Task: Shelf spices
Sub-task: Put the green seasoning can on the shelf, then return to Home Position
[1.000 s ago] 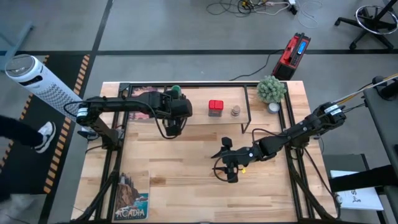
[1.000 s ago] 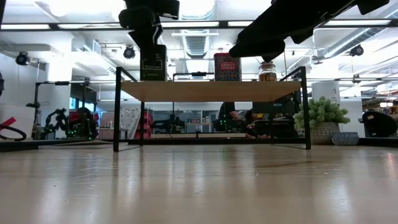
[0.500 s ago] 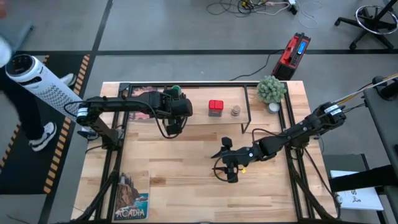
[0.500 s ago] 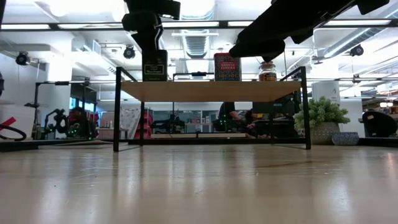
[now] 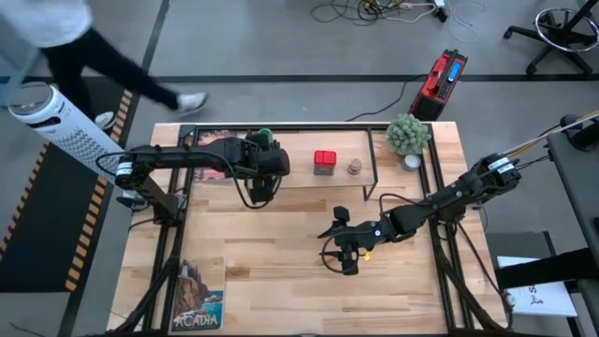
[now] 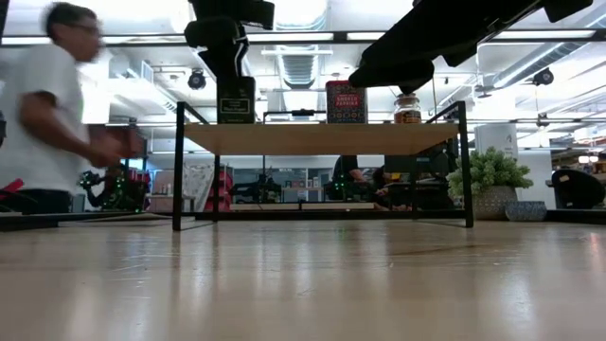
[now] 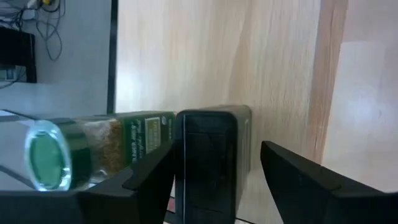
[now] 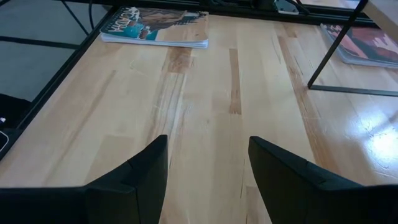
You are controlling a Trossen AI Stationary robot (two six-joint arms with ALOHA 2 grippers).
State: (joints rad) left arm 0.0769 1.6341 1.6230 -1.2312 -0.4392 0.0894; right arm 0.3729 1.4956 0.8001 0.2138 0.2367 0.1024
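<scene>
The shelf [image 5: 299, 175] stands along the table's far side. On its board stand a green-capped jar [image 7: 106, 149], a squat dark jar [image 7: 208, 155], a red square tin [image 5: 325, 162] and a tiny tan round jar [image 5: 355, 168]. My left gripper [image 7: 217, 149] is open over the shelf's left part, slanting down, with one finger on either side of the dark jar [image 6: 235, 99]. The jar rests on its base on the board, right beside the green-capped jar. My right gripper [image 5: 342, 241] hangs open above the middle of the table, with nothing between its fingers [image 8: 208, 146]. My left gripper has a clear gap between one finger [image 7: 298, 180] and the dark jar's side. The other finger [image 7: 146, 180] lies close along the jar's opposite side [image 7: 181, 155]; whether it touches, I cannot tell. The jar stands upright on the shelf board.
A potted plant [image 5: 408, 134] and a small dish stand at the far right corner. A magazine [image 5: 198, 298] lies at the near left and another booklet [image 5: 213, 140] under the shelf's left end. A person [image 6: 47, 114] walks beyond the table's far left. Bare wood lies before the shelf.
A person has walked past the table's far left corner. Neither arm has visibly shifted, and the dark jar stays upright on the shelf.
</scene>
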